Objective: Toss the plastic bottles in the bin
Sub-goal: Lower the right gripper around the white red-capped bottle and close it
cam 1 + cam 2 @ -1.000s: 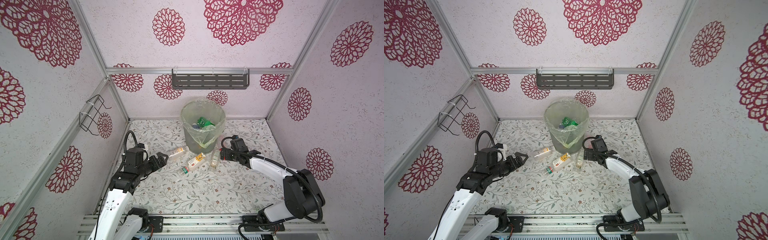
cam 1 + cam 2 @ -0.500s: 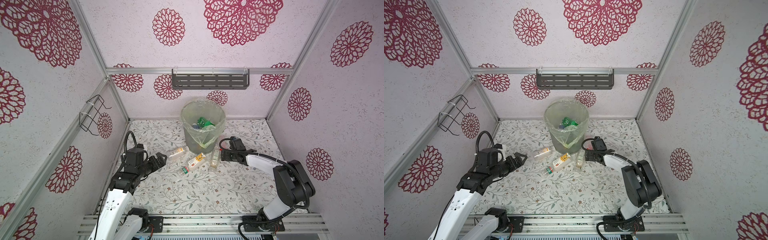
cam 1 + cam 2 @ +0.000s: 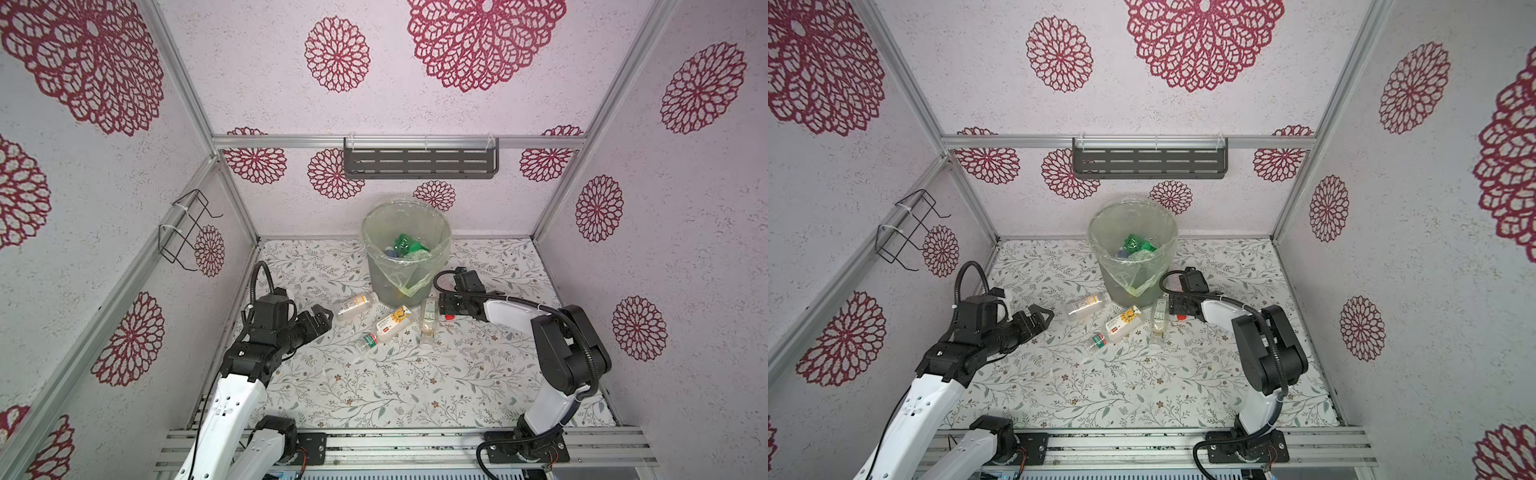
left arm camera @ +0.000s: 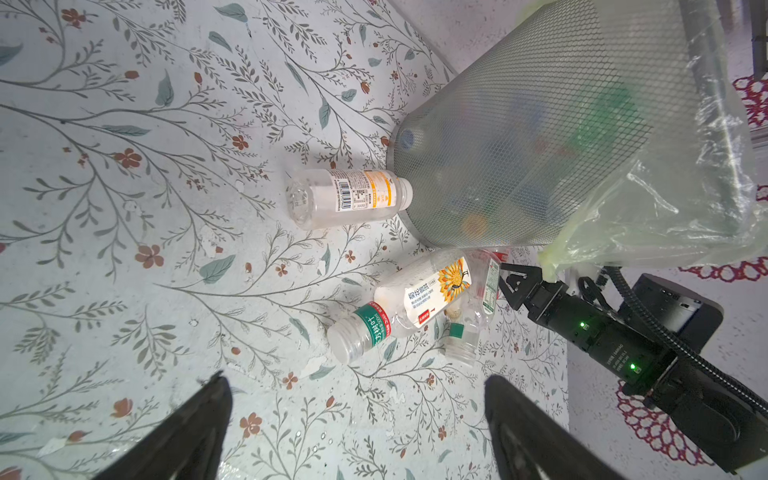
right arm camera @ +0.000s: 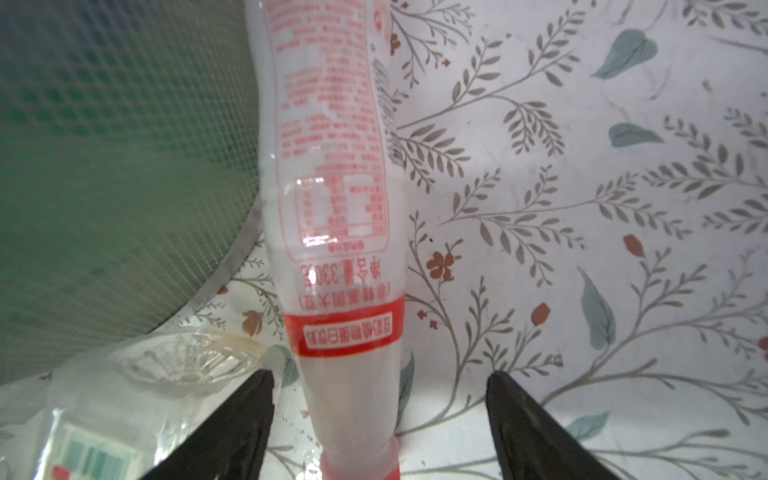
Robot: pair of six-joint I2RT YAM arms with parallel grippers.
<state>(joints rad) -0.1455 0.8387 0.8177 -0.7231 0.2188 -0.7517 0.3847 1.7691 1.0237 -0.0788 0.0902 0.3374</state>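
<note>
As the arms stand at this moment, the left gripper (image 3: 322, 318) is held over the floral tabletop (image 3: 415, 386) with its jaws spread wide and nothing between them, short of the nearest bottle. The right gripper (image 5: 378, 376) is low beside the foot of the bin (image 3: 384, 278). Its jaws are apart and straddle the neck of a red-labelled bottle (image 5: 332, 208), with a gap on each side, so no pinch is made. That bottle lies on its side close along the bin's wall, red cap toward the gripper; contact with the wall cannot be confirmed.

The bin stands upright at the back middle of the tabletop, lined with a yellowish bag (image 3: 409, 282) whose slack hangs down the front. Inside, a green bottle (image 3: 409, 243) lies on top of others too dim to count.

Three more bottles lie loose in front. A yellow-labelled bottle (image 3: 355, 304) has its neck end at the bin's foot. A sunflower-labelled bottle (image 3: 394, 321) has a green band at its neck end. A clear bottle (image 3: 428, 316) lies just beside the right gripper.
</note>
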